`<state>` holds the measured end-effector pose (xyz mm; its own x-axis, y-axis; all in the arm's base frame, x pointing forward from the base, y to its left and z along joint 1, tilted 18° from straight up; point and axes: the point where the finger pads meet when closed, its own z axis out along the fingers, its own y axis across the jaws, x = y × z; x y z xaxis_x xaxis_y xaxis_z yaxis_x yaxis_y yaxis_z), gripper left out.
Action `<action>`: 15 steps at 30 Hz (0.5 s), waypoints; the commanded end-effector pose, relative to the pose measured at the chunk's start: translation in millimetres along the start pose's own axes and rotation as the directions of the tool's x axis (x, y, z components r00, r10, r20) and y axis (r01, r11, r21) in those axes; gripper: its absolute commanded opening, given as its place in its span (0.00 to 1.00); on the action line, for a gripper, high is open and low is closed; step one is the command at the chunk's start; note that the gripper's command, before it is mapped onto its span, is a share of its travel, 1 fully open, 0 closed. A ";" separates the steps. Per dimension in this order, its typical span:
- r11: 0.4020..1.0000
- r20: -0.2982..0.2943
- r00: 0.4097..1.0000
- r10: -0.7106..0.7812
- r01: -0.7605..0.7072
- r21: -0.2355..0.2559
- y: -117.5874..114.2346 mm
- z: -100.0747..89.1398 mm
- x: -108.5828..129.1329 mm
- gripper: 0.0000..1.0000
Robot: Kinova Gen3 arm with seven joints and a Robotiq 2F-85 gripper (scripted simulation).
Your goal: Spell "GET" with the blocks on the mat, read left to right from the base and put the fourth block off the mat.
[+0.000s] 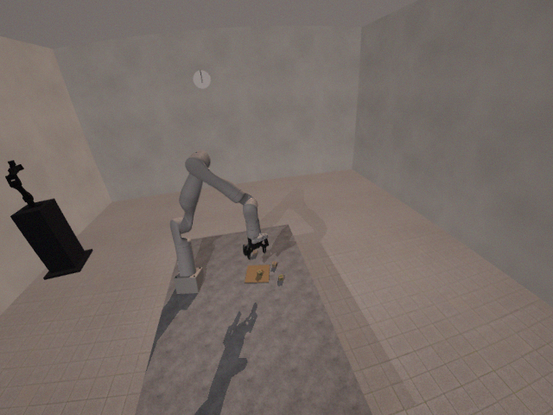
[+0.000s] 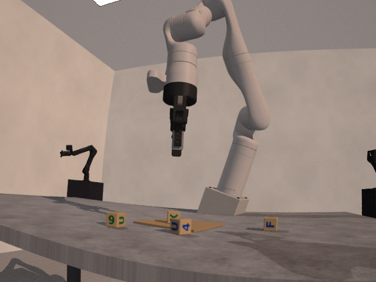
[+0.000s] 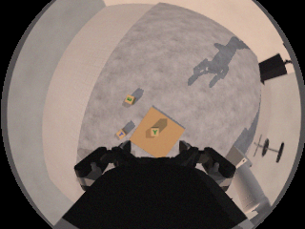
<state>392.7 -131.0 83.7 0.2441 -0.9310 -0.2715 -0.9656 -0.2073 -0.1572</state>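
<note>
A thin orange mat (image 2: 182, 224) lies flat on the grey table. One block (image 2: 173, 216) with a green K on its side stands on the mat. A block with blue U and 4 (image 2: 181, 226) sits at the mat's near edge. A block with green 9 and U (image 2: 115, 219) lies off the mat to the left, and a block with a blue F (image 2: 270, 224) lies off it to the right. The top letters are too small to read. My gripper (image 2: 177, 151) hangs open and empty, high above the table near the mat. The top view shows the gripper (image 1: 255, 250) above the mat (image 1: 256, 275).
My arm's base (image 2: 222, 201) stands behind the mat. A black arm on a dark pedestal (image 2: 83, 178) stands off the table at the far left. The table's curved front edge (image 2: 121, 258) is close to the blocks.
</note>
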 end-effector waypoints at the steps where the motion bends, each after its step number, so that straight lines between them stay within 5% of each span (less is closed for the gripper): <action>1: 1.000 0.000 1.000 0.012 -0.012 0.000 -0.2 0.1 0.0 1.00; 15: 0.958 0.014 0.957 0.288 -0.288 -0.008 0.4 11.2 -4.4 1.00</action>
<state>391.8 -127.2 76.0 -0.0144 -0.9482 -0.3173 -0.9960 0.0415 -0.0788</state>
